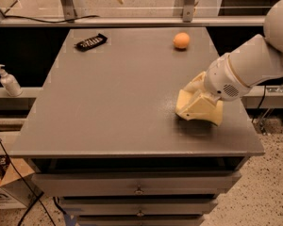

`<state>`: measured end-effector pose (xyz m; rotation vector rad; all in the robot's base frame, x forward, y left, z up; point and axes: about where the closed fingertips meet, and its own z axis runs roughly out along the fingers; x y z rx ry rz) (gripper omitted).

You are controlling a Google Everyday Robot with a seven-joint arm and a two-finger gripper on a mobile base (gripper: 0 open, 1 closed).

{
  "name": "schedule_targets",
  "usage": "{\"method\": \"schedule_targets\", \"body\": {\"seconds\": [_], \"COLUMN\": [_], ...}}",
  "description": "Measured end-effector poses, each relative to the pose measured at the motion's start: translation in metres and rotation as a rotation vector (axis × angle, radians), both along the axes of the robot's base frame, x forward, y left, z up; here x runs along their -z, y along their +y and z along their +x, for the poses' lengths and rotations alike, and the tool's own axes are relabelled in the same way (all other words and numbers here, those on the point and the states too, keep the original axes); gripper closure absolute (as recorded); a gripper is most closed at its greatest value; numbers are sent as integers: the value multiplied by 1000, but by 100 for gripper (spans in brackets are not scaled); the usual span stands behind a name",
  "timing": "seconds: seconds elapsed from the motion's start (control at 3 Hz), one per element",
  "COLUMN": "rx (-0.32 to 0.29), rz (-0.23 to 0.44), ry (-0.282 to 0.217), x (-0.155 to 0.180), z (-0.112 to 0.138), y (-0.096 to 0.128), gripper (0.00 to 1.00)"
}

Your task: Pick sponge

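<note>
The sponge (201,112) is a pale yellow foam pad held in my gripper just above the grey table (118,93), near its right front edge. My cream-coloured gripper (192,92) comes in from the right on the white arm (247,67) and is closed on the sponge, touching it and covering its upper part. Gripper and sponge are close in colour and run into each other.
A small orange ball (181,40) sits at the table's far right. A black wrapped snack bar lies at the far left. A soap dispenser bottle (8,81) stands on a shelf left of the table. Drawers (139,185) are below the front edge.
</note>
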<state>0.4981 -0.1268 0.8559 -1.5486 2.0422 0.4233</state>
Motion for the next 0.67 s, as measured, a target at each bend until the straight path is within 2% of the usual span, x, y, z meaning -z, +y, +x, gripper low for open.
{"method": "schedule_targets", "body": {"seconds": [0.33,0.67], "rx": [-4,-29], "rz": [47,136], "ry": [-116,-270], "x": [-52,-121], "z": [20,37], "y": [-5,-5], "gripper": [100,100]}}
